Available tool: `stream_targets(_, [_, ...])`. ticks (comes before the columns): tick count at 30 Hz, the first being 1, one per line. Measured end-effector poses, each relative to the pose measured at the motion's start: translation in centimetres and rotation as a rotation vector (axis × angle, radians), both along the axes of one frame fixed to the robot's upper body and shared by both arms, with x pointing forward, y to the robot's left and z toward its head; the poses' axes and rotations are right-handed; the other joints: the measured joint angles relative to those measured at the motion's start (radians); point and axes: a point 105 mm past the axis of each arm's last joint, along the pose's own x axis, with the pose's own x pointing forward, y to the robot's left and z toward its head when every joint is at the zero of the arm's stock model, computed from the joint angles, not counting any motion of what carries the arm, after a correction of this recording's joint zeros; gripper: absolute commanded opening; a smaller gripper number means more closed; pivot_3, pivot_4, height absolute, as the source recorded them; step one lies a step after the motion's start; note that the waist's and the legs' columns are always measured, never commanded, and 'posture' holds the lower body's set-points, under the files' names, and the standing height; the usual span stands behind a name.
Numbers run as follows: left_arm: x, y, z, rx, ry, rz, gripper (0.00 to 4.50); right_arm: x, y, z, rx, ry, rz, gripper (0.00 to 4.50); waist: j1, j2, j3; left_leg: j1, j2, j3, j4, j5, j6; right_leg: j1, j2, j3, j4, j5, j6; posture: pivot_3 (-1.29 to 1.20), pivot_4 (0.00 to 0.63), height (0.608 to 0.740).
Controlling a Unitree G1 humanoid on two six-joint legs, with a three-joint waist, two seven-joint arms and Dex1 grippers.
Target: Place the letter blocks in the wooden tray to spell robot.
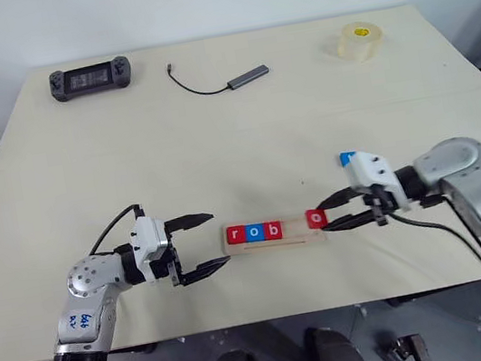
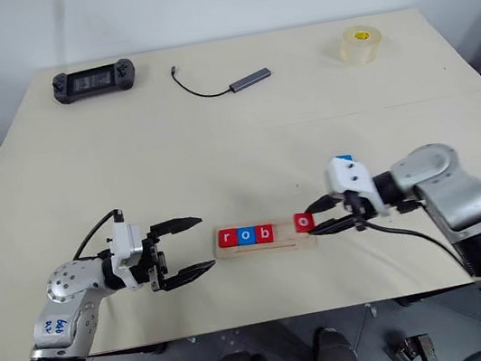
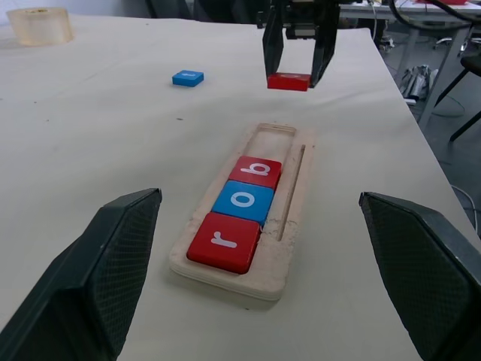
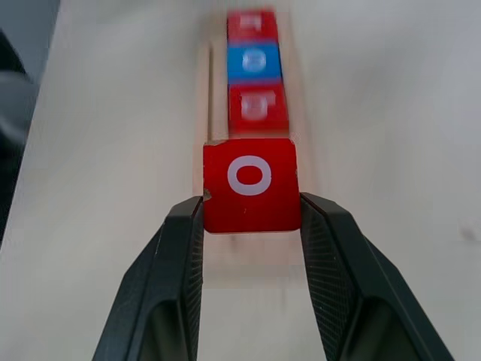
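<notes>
**Red "o" tile held over the tray's right end**

My right gripper [image 4: 252,214] is clamped on a red tile marked "o" [image 4: 250,184], one finger pressed against each side edge. I hold it above the right end of the wooden tray [image 1: 278,244], over the bare part of the slot, and it looks lifted clear of the wood.

The tray lies on the cream table [image 1: 232,127] between my two arms. In its slot sit three tiles in a row, touching one another: a red "r" [image 1: 236,234] at the left end, a blue "o" [image 1: 254,232] and a red "b" [image 1: 272,229].

One blue tile [image 3: 188,77] lies flat on the table beyond my right gripper, well apart from the tray; its letter is too small to read.

My left gripper [image 1: 198,245] hangs spread wide and empty just left of the tray, pointing toward it.
</notes>
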Motion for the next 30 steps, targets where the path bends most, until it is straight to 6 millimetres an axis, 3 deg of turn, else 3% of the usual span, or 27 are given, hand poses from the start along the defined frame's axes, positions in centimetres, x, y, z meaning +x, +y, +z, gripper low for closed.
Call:
stream_targets(5, [-0.3,0.2,-0.6,-0.004,0.021,0.021,4.50,0.4,1.6,-1.9,-0.039,0.024,-0.038,1.45,0.006,0.000,0.000,0.000,-0.001,-0.001,0.000,0.000,0.000,0.000,0.000,0.000,0.000,0.000,0.000,0.00,0.150,0.740])
stream_targets(11, [-0.4,0.0,-0.2,-0.006,0.001,0.025,4.50,0.7,2.1,-2.2,-0.045,0.027,-0.075,1.45,0.002,0.000,0.000,-0.001,-0.001,0.000,0.000,0.000,0.000,0.000,0.000,0.000,0.000,0.000,0.000,0.00,0.150,0.740])
stream_targets(19, [-0.4,0.1,-0.4,-0.009,0.006,0.039,4.50,0.7,2.0,-2.3,-0.063,0.024,-0.074,4.29,0.001,0.000,0.000,-0.001,-0.001,0.000,0.000,0.000,0.000,0.000,0.000,0.000,0.000,0.000,0.000,0.00,0.150,0.740])
stream_targets(20, [-0.4,0.1,-0.4,-0.009,0.005,0.040,4.50,0.7,2.0,-2.3,-0.064,0.025,-0.072,4.47,0.001,0.000,0.000,-0.001,-0.001,0.000,0.000,0.000,0.000,0.000,0.000,0.000,0.000,0.000,0.000,0.00,0.150,0.740])
stream_targets(26, [-0.4,0.1,-0.3,-0.009,0.005,0.041,4.50,0.5,1.8,-1.4,-0.041,0.020,-0.074,4.47,0.000,0.000,0.000,-0.001,-0.001,0.000,0.000,0.000,0.000,-0.001,0.000,0.000,0.000,0.000,0.000,0.00,0.150,0.740])
stream_targets(30, [-0.3,0.0,-0.2,-0.011,0.001,0.038,4.50,0.0,2.8,-0.1,0.021,0.017,-0.050,3.12,0.000,0.000,0.000,-0.001,-0.001,0.000,0.000,0.000,0.000,-0.001,0.000,0.000,0.000,0.000,0.000,0.00,0.150,0.740])
